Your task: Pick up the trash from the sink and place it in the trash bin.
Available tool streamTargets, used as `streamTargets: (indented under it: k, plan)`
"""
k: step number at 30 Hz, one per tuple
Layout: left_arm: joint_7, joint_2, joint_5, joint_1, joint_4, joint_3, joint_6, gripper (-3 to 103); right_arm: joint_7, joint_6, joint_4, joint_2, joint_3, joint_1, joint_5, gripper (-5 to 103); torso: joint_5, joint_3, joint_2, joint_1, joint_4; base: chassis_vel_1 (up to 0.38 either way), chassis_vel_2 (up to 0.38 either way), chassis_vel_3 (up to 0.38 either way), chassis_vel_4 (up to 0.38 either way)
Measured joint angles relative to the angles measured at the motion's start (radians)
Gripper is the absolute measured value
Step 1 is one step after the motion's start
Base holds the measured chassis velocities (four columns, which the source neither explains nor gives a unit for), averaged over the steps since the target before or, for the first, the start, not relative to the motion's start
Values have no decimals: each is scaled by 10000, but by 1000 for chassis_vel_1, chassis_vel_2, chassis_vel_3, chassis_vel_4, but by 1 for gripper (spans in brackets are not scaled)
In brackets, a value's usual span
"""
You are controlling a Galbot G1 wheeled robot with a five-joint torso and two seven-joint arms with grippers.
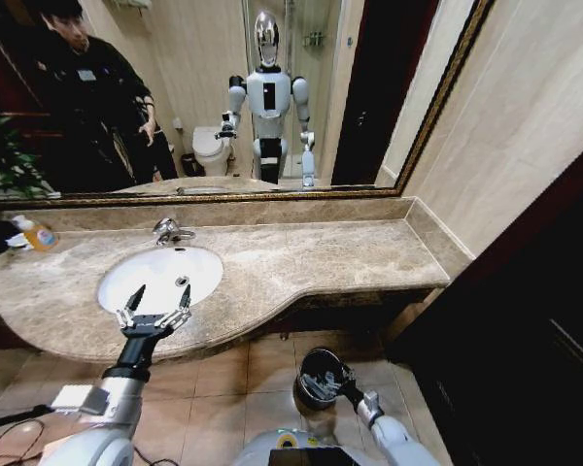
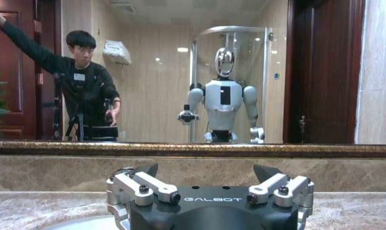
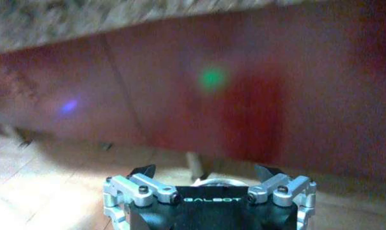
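Note:
The white oval sink (image 1: 204,264) is set in the beige marble top, with a chrome faucet (image 1: 168,231) behind it. I see no trash in the basin. My left gripper (image 1: 159,297) hovers over the basin's front rim, fingers spread open and holding nothing. In the left wrist view that gripper (image 2: 206,170) faces the mirror above the counter. The round black trash bin (image 1: 308,398) with its shiny rim stands on the floor below the counter. My right gripper (image 1: 323,384) hangs open over the bin, whose metal rim (image 3: 212,182) shows between the gripper's (image 3: 206,170) empty fingers.
A clear bottle with an orange label (image 1: 39,236) stands at the counter's far left. The marble counter (image 1: 350,257) stretches to the right wall. A dark red cabinet front (image 3: 199,110) runs under the counter. A large mirror (image 1: 272,97) backs the counter.

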State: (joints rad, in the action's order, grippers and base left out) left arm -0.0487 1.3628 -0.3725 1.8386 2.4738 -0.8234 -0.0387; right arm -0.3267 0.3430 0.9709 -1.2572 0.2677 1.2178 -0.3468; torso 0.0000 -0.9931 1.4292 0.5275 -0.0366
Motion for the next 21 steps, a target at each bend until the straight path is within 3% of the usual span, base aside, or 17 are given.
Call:
streamTargets:
  k: [5,9,13,21]
  plan:
    - [0,0,0,0,0,0,0,100,988,-412,1797,522,269,219,-1132,100,1,0,0,0,-3,0,0,0,0]
    - [0,0,0,0,0,0,0,100,1826,-548,3188,825,656,579,-1502,100,1,0,0,1,-3,0,0,0,0]
    - [0,0,0,0,0,0,0,100,2654,-924,4667,746,1609,1025,-1247,100,-1,0,0,0,-1,0,0,0,0]
    - [0,0,0,0,0,0,0,100,3158,-1007,6371,572,2789,1570,-469,100,0,0,0,0,-2,0,0,0,0]
